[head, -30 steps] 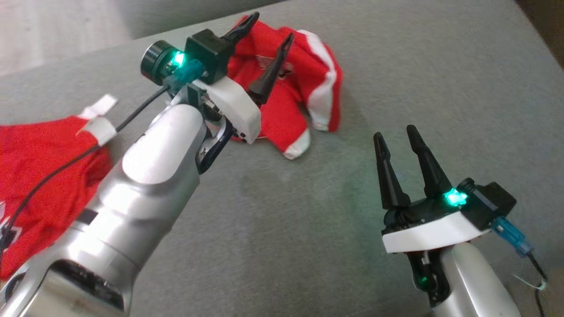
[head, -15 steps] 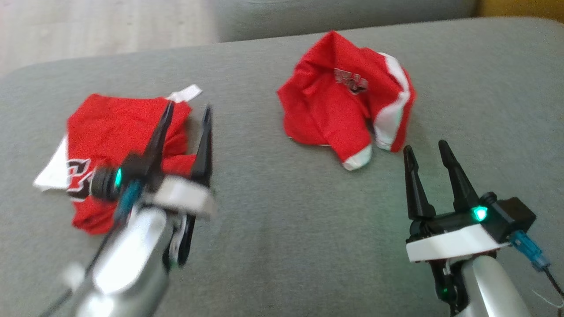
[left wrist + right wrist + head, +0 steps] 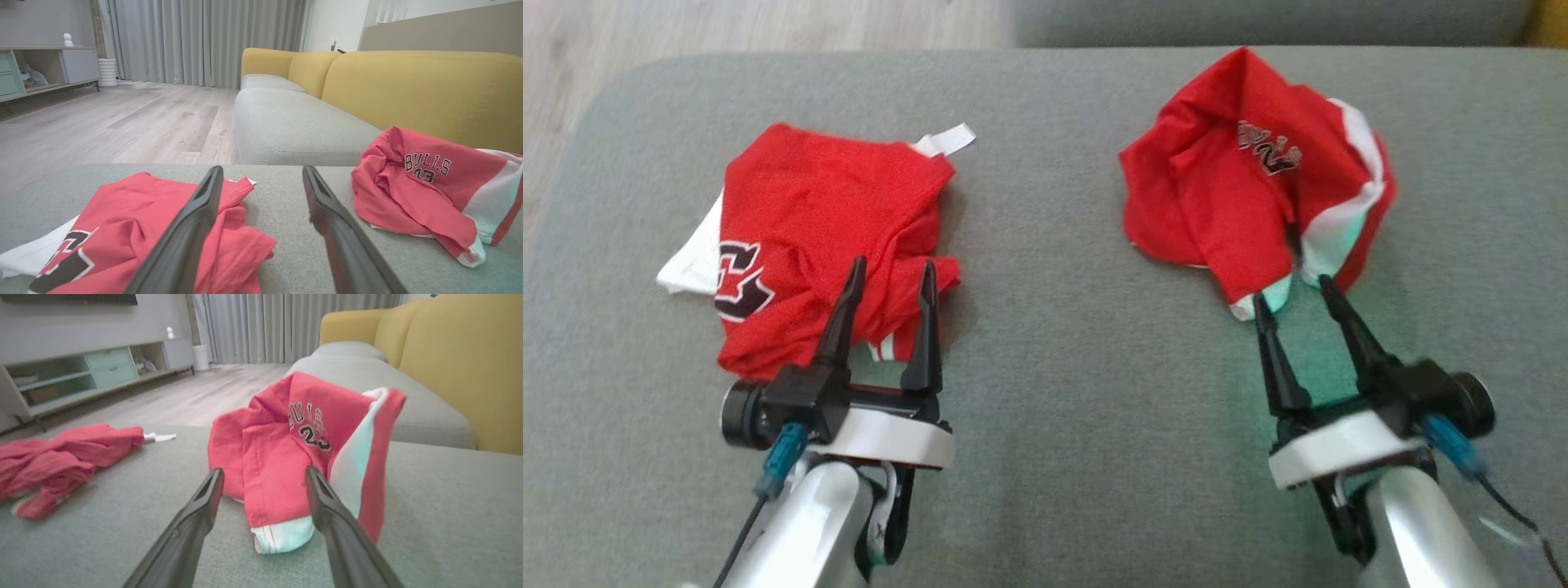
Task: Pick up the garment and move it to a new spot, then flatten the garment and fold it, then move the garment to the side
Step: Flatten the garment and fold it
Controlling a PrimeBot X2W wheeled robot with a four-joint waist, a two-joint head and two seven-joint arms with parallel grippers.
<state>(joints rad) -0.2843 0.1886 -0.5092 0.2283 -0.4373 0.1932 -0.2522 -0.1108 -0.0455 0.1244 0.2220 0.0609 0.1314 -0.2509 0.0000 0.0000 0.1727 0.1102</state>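
Crumpled garment [image 3: 1241, 188] is lying by far right edge of cushion [image 3: 1054, 367], straight ahead of right fingers [image 3: 1274, 355], hem nearly touching them; right arm is sitting nearer. Both pairs are standing spread, left fingers [image 3: 840, 318] over the other shirt [image 3: 825, 204]

A crumpled red garment [image 3: 825, 204] lies at the left jaws' tips, a heaped red-and-white garment [image 3: 1241, 188] at the right jaws' tips.

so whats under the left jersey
White cloth pokes out from under the left jersey at its left edge, and both lie on the grey cushion. How far the white runs beneath, or whether it is part of the jersey, is covered.
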